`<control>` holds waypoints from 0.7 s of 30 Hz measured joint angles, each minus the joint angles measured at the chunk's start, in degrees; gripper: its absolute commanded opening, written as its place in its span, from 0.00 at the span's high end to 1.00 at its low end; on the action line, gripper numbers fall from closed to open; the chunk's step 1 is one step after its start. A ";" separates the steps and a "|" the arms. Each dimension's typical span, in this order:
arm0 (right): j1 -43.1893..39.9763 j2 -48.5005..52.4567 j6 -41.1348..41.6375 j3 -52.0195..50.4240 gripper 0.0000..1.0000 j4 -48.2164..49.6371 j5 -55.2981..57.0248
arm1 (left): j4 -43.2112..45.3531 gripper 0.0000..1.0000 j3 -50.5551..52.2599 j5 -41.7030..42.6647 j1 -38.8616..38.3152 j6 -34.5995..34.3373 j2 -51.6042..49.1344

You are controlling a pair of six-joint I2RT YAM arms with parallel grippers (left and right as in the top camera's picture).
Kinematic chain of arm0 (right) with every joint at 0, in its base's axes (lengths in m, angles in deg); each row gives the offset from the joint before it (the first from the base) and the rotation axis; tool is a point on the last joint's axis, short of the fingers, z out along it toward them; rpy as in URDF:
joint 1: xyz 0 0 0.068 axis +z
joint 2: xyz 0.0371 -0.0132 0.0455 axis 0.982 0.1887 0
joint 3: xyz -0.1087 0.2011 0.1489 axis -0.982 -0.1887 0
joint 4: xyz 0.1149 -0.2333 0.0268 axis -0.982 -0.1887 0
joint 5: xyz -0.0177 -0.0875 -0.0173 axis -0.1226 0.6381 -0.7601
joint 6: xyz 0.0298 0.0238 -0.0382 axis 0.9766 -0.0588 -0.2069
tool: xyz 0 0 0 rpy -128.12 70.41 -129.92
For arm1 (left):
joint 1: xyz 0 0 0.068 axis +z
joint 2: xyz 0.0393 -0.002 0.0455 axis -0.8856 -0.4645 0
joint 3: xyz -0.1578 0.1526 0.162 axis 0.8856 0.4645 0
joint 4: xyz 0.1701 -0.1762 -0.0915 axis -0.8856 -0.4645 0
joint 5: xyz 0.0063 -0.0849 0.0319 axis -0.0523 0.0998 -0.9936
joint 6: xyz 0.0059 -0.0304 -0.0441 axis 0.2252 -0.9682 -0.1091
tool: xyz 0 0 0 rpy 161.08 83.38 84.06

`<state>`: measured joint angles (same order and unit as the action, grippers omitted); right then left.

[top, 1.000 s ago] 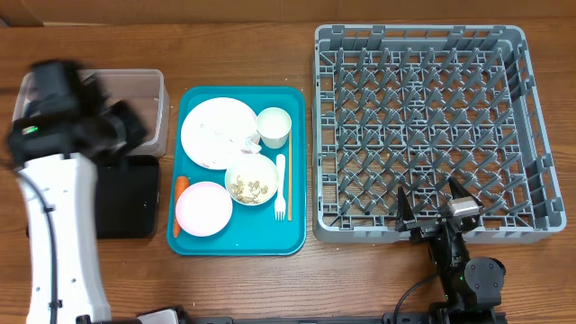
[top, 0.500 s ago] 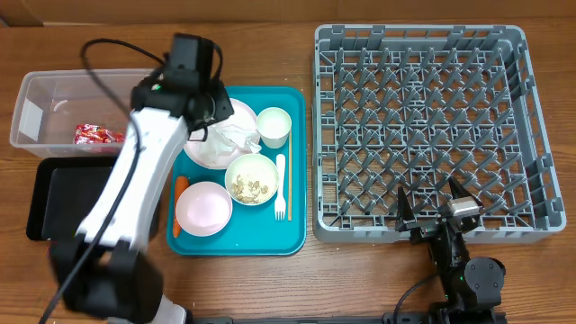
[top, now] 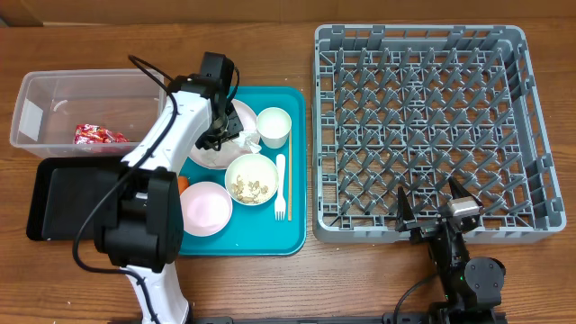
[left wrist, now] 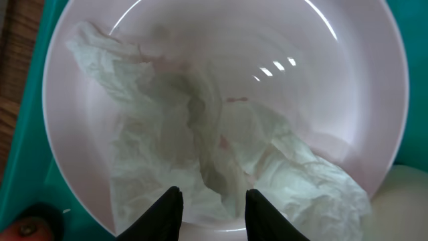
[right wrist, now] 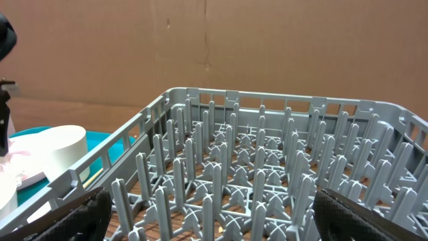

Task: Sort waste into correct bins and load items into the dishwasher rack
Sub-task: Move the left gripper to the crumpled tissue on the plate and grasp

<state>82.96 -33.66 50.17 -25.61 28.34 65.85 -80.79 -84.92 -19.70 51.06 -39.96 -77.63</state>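
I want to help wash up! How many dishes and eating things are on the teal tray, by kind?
Round plates (large white plate, small pink plate): 2
Small white bowl: 1
White cup: 1
White plastic fork: 1
Thin wooden chopstick: 1
Total: 6

The worktop (top: pixel 270 288) is brown wood with visible grain and a low sheen. The dishwasher rack (top: pixel 418 31) is matt grey moulded plastic. The large white plate (left wrist: pixel 361 80) is smooth and glossy, catching bright highlights. The napkin (left wrist: pixel 167 134) on it is thin, creased white paper. The tub (top: pixel 99 94) is clear plastic, the snack wrapper (top: pixel 97 135) shiny red film, and the teal tray (top: pixel 243 241) smooth plastic.
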 measured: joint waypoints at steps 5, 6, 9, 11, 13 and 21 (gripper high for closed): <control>0.00 0.00 -0.02 0.00 0.00 0.00 0.00 | 1.57 0.65 0.00 0.02 0.00 -1.05 -1.14; 0.02 0.00 0.00 0.00 0.00 0.00 -0.02 | 1.79 0.67 0.00 0.02 0.00 -1.18 -1.16; 0.00 0.00 -0.02 0.00 0.00 0.00 0.00 | 2.38 0.82 0.00 0.00 0.00 -1.57 -1.16; 0.00 0.00 -0.02 0.00 0.00 0.02 0.00 | 2.51 0.88 0.00 0.02 0.00 -1.70 -1.16; 0.00 0.00 -0.02 0.00 0.00 0.00 0.00 | 2.56 0.91 0.00 0.02 0.00 -1.62 -1.16; 0.02 0.00 -0.02 0.00 0.00 0.00 0.00 | 2.93 0.96 -0.07 0.02 0.00 -1.62 -1.16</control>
<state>82.98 -33.66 50.15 -25.61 28.34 65.85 -77.86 -84.99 -19.68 51.06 -41.58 -78.79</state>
